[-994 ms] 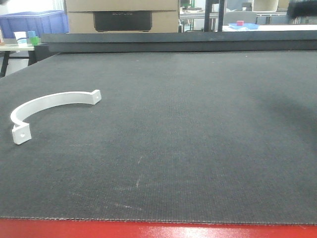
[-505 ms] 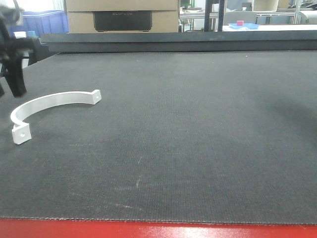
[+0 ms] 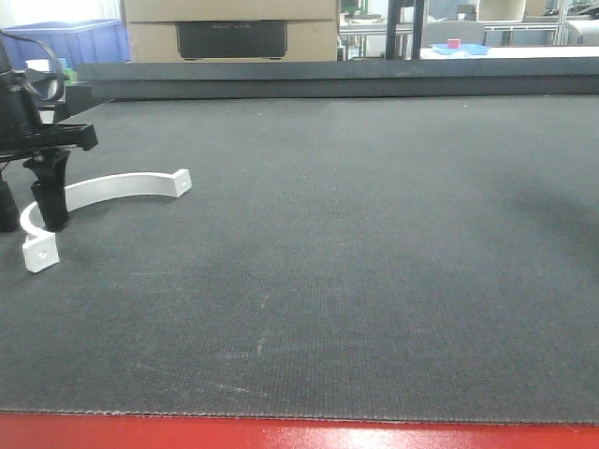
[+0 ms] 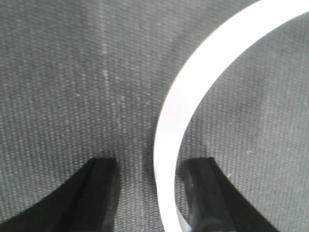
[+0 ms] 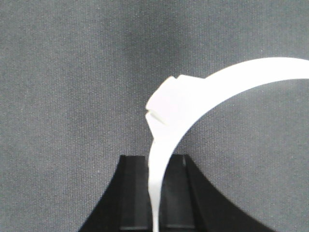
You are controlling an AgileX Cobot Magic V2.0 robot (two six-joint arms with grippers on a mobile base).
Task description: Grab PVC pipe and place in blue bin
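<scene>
The PVC pipe [image 3: 122, 184] lay on the dark counter [image 3: 374, 234] near its left side, its arc bowing away from the camera and a small holed tab at each end, one at the far right end [image 3: 182, 181] and one at the near left end [image 3: 40, 253].

The left tool [image 3: 28, 217] stood over the left part of the arc, reaching down to the counter with its black fingers on either side of the strip. From the left wrist, the left tool [image 4: 152, 164] was spread, and the pipe [image 4: 193, 82] ran between the fingers, close to the right one and clear of the left one.

The right tool [image 5: 155, 162] was out of the front view. From its own wrist, its fingers were pressed together on a second strip [image 5: 231, 77], white and curved, with a blocky tab [image 5: 169, 101] partway along.

Beyond the counter's far left corner stood a blue bin [image 3: 75, 42], well apart from the pipe, with a cardboard box [image 3: 234, 28] beside it.
</scene>
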